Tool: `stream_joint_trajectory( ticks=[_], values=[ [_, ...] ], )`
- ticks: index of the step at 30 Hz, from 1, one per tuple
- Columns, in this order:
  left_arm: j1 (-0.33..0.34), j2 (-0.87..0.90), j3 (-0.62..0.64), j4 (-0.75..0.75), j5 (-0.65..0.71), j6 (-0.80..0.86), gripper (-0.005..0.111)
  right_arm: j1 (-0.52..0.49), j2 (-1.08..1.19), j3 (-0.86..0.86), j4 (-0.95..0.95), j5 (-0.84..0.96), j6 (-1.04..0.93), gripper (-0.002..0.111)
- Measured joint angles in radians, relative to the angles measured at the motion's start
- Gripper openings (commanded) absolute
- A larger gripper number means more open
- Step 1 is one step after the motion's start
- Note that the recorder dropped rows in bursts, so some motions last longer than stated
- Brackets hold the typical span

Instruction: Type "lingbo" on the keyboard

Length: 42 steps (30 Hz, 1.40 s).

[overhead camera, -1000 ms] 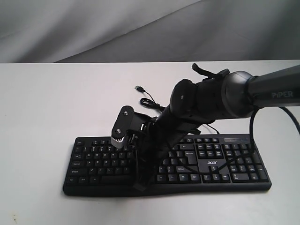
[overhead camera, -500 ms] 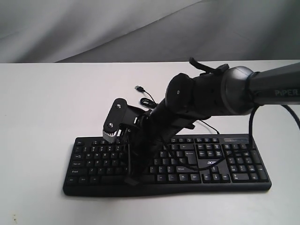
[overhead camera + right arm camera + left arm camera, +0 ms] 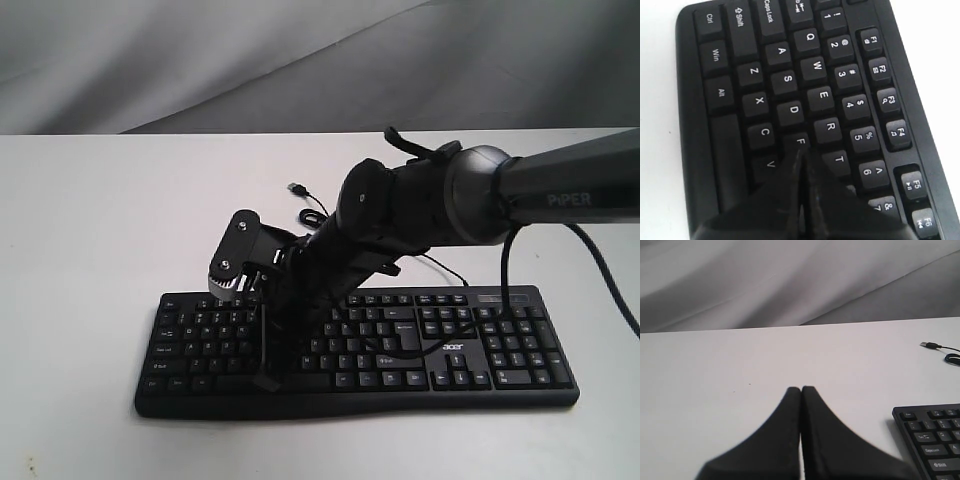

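The black keyboard [image 3: 480,350] with a white "acer" logo lies across the near part of the white table. My right gripper [image 3: 266,381] reaches over from the right and points down onto its left-middle keys. In the right wrist view the right gripper [image 3: 802,151] is shut with nothing in it, its tips at the edge of the F key [image 3: 800,141], between V and T; the key under the fingers is hidden. In the left wrist view my left gripper [image 3: 801,388] is shut and empty above bare table, left of the keyboard [image 3: 935,440] corner. It does not show in the exterior view.
The keyboard's thin black USB cable [image 3: 310,207] curls on the table behind the keyboard, its plug [image 3: 929,345] lying loose. The right arm's own cable [image 3: 505,300] hangs over the number-pad side. A grey cloth backdrop [image 3: 200,60] rises beyond the table's far edge.
The right arm has swung leftward along the keyboard, carrying its shut fingertips from around the middle keys to the left-middle keys. The keyboard has stayed put.
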Motion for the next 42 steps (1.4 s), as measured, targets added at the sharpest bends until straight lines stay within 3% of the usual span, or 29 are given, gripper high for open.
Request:
stream_joint_trajectory(
  ticks=[42],
  values=[
    [0.0,0.0,0.0,0.0,0.0,0.0,0.001,0.0,0.031,0.0,0.016,-0.032,0.0,0.0]
  ],
)
